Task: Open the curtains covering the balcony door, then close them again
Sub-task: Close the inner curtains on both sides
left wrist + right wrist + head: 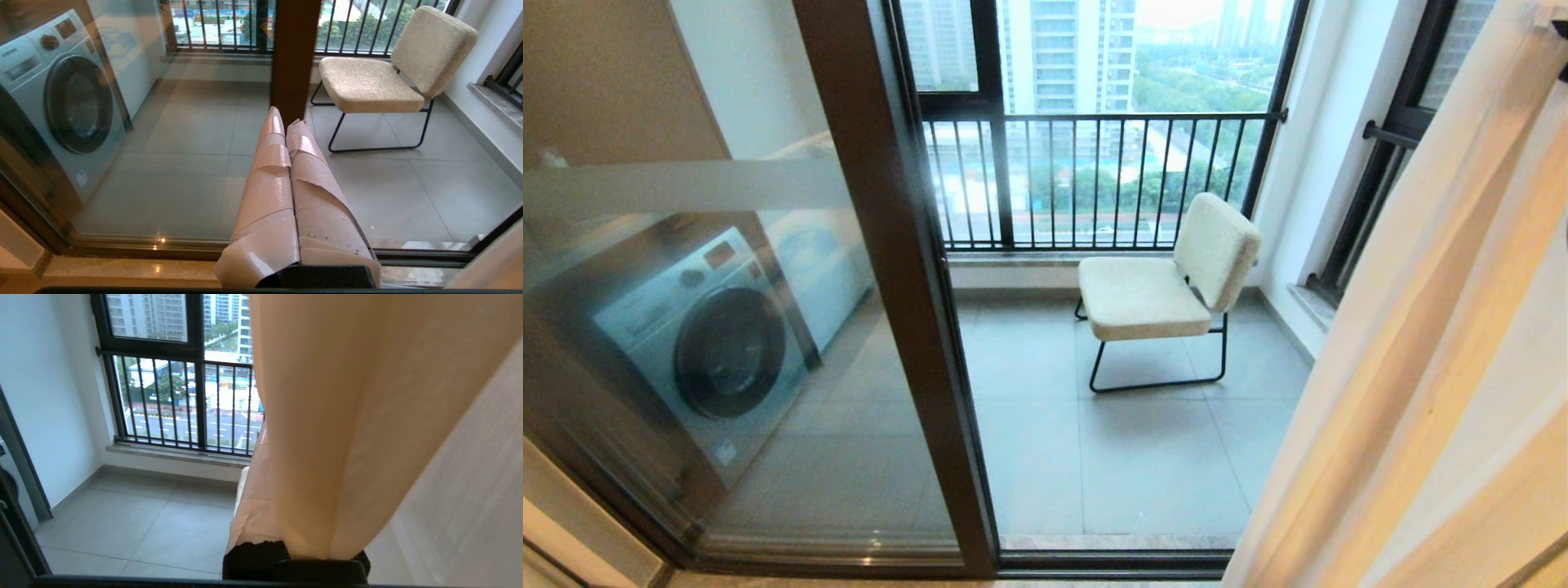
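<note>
The curtains hang bunched at the right edge of the head view, pale beige folds running floor to top. The balcony door is a clear pane with a frosted band in a dark frame, and it stands uncovered. In the right wrist view my right gripper is shut on a fold of the beige curtain. One taped finger shows beside the cloth and the other is hidden behind it. My left gripper is shut and empty, pointing low at the door frame.
Beyond the glass lie a cream chair on black legs, a washing machine at the left, a grey tiled floor and a dark railing. The door's sill track runs along the bottom.
</note>
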